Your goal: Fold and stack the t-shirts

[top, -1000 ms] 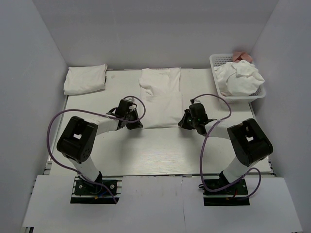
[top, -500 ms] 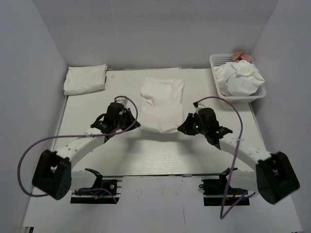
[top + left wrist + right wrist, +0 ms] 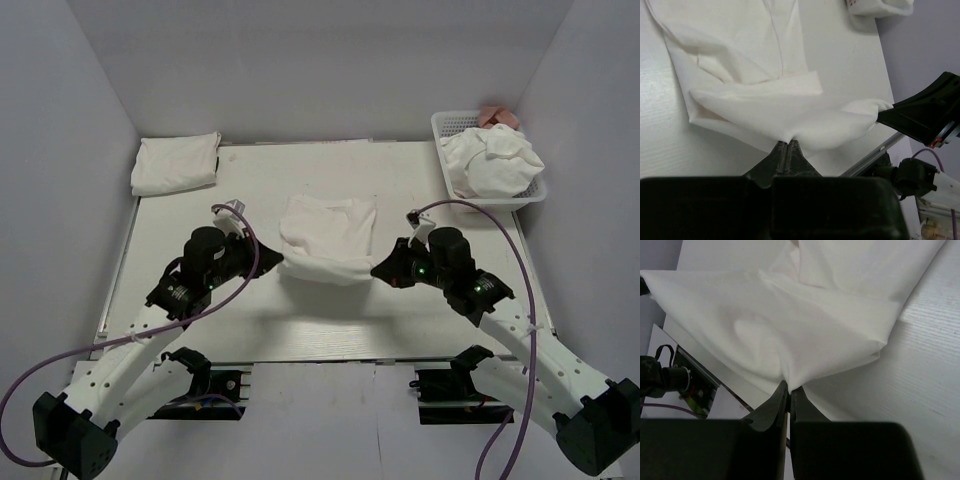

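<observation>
White tabletop (image 3: 330, 320), grey walls. Far left of white plastic basket (image 3: 441, 140): one folded white cotton t-shirt (image 3: 177, 163), laid down. Nearer left: second white t-shirt (image 3: 327, 235), mid-fold, near hem clamped by left gripper (image 3: 276, 262) and right gripper (image 3: 380, 270). Inside basket: crumpled white shirts (image 3: 492, 160), judged yet to be folded.

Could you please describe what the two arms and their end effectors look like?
Both the left arm and right arm have white links with black joint housings. A purple cable loops along each. The left end effector and right end effector are black, with tapered fingers.
</observation>
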You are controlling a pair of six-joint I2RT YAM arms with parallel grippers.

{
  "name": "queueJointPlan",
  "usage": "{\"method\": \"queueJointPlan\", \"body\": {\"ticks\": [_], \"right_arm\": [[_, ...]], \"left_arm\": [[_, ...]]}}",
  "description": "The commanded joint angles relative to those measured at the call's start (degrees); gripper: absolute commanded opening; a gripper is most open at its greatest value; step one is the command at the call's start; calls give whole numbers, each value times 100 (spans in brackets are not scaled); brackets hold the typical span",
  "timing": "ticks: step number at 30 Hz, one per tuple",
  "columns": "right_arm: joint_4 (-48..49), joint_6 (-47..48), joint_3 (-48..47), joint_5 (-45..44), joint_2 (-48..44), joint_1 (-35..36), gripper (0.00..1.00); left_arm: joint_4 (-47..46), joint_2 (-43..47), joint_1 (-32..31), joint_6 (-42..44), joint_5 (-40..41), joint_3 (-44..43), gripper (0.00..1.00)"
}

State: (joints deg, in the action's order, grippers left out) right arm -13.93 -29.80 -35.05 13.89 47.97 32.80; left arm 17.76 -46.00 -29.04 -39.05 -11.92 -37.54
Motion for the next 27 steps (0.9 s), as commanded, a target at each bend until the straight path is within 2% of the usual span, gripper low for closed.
{"method": "queueJointPlan", "body": {"ticks": [1, 3, 7, 9, 12, 18, 27], "right_arm": [[-21, -34, -651, -369, 177, -19, 0], [-118, -122, -845, -579, 345, -28, 0], [-206, -210, -1240, -765, 801, -54, 0], [-337, -210, -1468, -965, 1030, -54, 0], [-400, -263, -1803, -1264, 1338, -107, 0], [-452, -228, -2436, -1363, 2119, -247, 0], [-189, -140, -2963, -1213, 2953, -669, 0]], "left_arm": [[-254, -128, -5, 82, 470, -516, 0], [-255, -364, -5, 82, 646, -657, 0], [-203, -926, 47, 21, 1514, -1088, 0], [-45, -1226, 134, 20, 1588, -1281, 0], [96, -1736, 135, -33, 2114, -1869, 0], [96, -2351, 135, 212, 2904, -2573, 0], [-211, -3872, 249, 565, 2836, -3496, 0]]}}
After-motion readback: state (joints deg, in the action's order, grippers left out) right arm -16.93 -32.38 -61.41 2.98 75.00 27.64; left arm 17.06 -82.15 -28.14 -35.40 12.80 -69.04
